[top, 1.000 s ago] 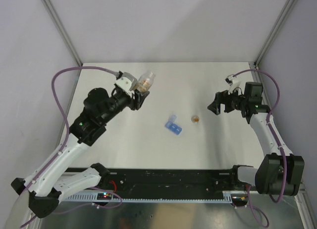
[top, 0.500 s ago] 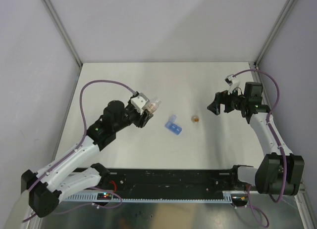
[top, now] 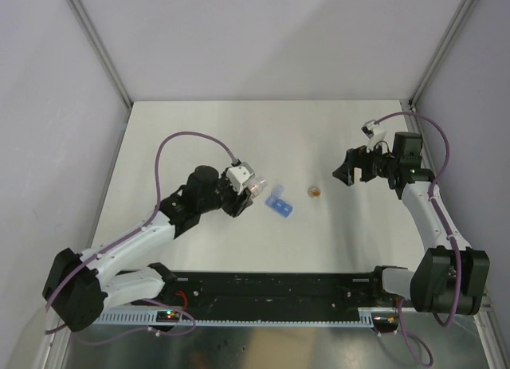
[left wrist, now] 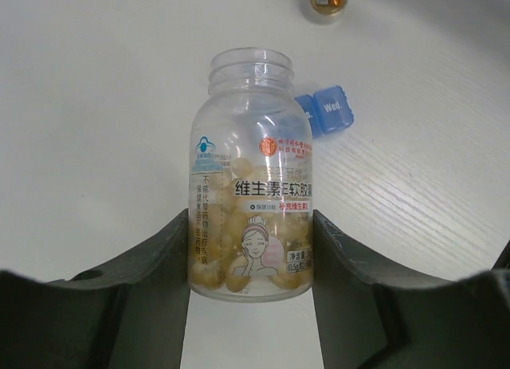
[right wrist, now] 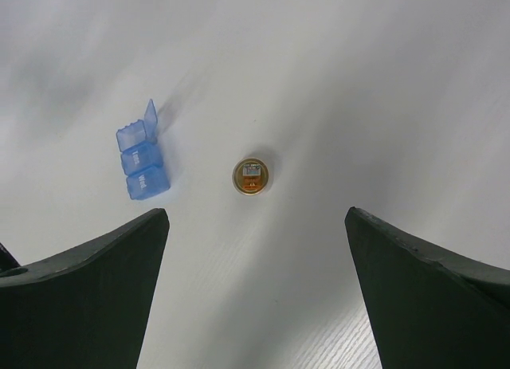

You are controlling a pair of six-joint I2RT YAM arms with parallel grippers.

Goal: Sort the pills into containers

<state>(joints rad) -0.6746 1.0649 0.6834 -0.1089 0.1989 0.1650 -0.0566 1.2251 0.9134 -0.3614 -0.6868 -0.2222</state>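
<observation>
Pill box (right wrist: pixel 141 163), one lid open, near amber bottle (right wrist: pixel 250 175).

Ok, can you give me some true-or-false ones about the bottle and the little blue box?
1. The left gripper holds a clear bottle with yellowish pills inside. True.
2. The clear bottle has a cap on. False: its mouth is open.
3. The right gripper grips the pill box. False: it is open and empty; the pill box lies on the table.
4. One lid of the pill box stands open. True.
5. The amber round thing sits inside the pill box. False: it is on the table beside it, apart.
</observation>
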